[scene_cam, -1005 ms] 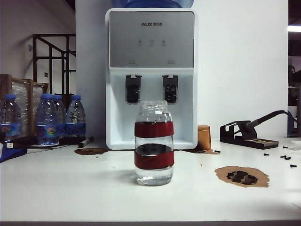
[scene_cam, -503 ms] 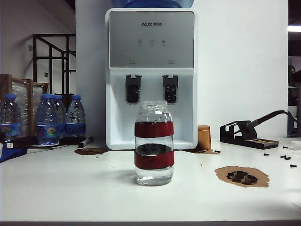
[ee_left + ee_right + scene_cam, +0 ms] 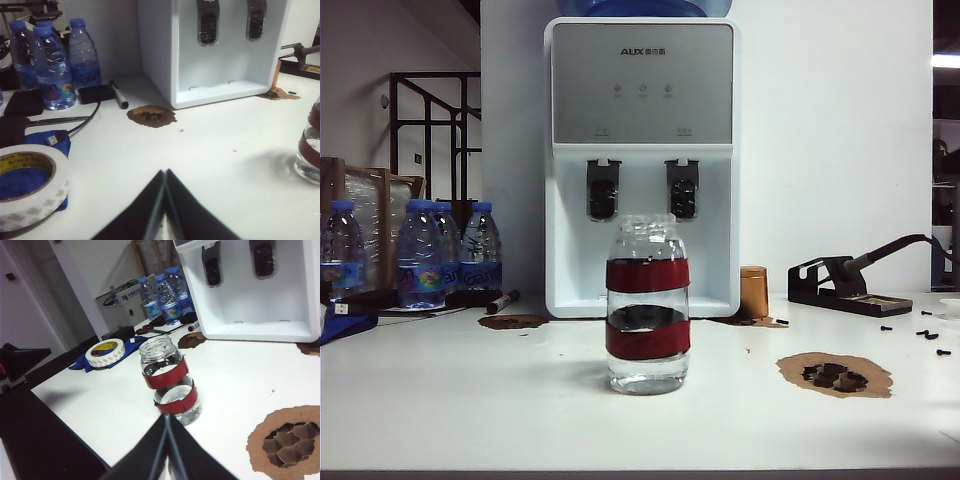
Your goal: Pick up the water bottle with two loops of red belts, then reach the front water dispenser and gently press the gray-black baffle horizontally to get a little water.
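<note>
Blue-capped bottles (image 3: 420, 255) left of dispenser (image 3: 641, 165), both grippers' jaws shut, banded bottle (image 3: 647, 305) apart

"AUX" – grey upper panel of water dispenser (image 3: 642, 160); other labels unreadable.

A plain white wall (image 3: 840, 140) stands behind the white counter (image 3: 470, 400). At the far left, a dark metal railing (image 3: 430, 120) rises against a dim grey wall. A bright ceiling light (image 3: 946, 61) glows at the right edge.
</note>
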`<action>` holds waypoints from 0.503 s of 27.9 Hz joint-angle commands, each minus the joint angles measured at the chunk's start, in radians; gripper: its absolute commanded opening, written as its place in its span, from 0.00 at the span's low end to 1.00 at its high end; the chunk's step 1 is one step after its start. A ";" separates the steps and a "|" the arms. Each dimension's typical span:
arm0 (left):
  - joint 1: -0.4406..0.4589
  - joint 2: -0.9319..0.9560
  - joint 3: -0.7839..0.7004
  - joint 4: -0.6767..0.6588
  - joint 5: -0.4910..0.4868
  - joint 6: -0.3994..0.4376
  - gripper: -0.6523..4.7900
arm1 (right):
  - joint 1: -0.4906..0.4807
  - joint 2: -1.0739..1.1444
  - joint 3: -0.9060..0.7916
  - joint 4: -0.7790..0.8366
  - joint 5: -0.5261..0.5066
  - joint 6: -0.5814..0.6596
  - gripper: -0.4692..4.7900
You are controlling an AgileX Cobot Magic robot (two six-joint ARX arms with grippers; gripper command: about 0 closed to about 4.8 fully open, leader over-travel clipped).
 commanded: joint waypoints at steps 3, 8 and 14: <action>0.000 -0.001 -0.002 0.001 -0.002 0.005 0.11 | 0.002 0.002 -0.004 0.013 -0.006 0.003 0.09; 0.000 -0.001 -0.002 0.001 -0.002 0.005 0.11 | 0.002 0.002 -0.004 0.013 -0.002 0.002 0.09; 0.000 -0.001 -0.002 0.001 -0.002 0.005 0.11 | 0.002 0.002 -0.004 0.013 0.002 -0.001 0.09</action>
